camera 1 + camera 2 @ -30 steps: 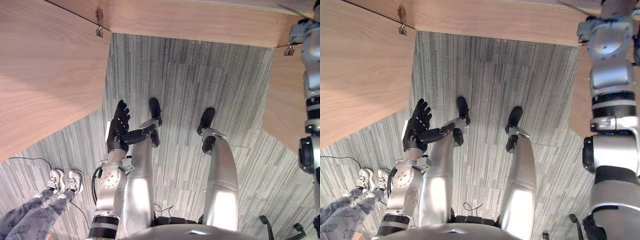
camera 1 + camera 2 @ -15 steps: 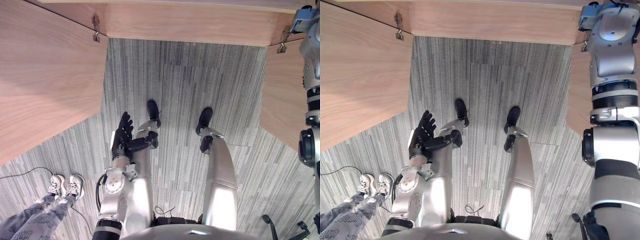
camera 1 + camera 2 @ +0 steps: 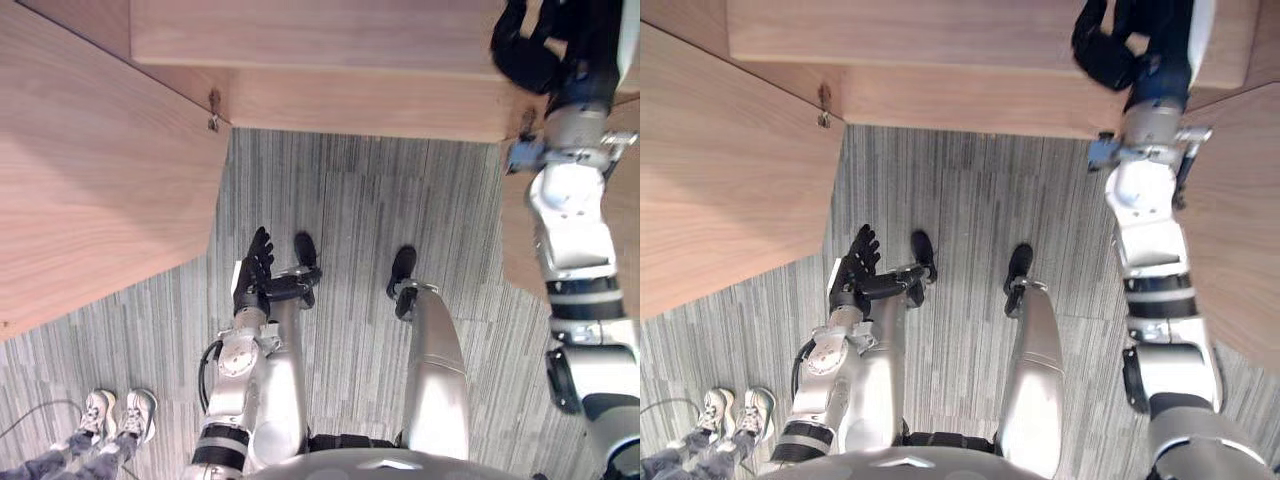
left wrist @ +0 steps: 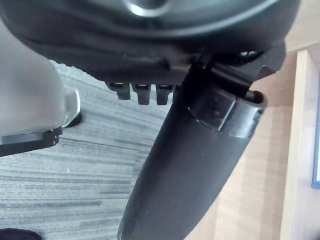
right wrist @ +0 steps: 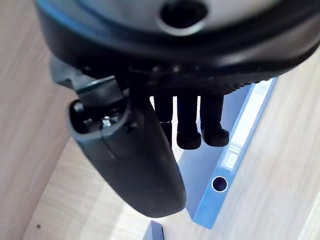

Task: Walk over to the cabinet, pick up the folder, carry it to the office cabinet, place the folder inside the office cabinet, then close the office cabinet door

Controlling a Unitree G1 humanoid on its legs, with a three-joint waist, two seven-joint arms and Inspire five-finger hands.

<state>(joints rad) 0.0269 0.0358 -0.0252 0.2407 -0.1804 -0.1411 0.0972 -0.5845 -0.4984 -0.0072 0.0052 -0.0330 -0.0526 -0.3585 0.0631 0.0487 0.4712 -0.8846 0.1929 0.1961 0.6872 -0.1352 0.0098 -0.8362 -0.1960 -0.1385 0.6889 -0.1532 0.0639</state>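
Nearest me in the head view, a person's shoes stood on the grey carpet floor at about 7 o'clock. Just left of centre, the left hand hung low over the carpet, its fingers straight and spread and its thumb out to the side, holding nothing.

Farther out, the left door of the office cabinet stood swung wide from 9 to 11 o'clock, with a metal hinge at its inner corner. The right door stood open at 3 o'clock.

At 1 o'clock the right hand was up inside the cabinet. In the right wrist view its fingers looked curled in with the thumb apart from them, wrapped around nothing. The blue folder lay flat on the wooden shelf just past the fingertips, its spine with the round hole showing. I could not tell whether the fingertips touched it.
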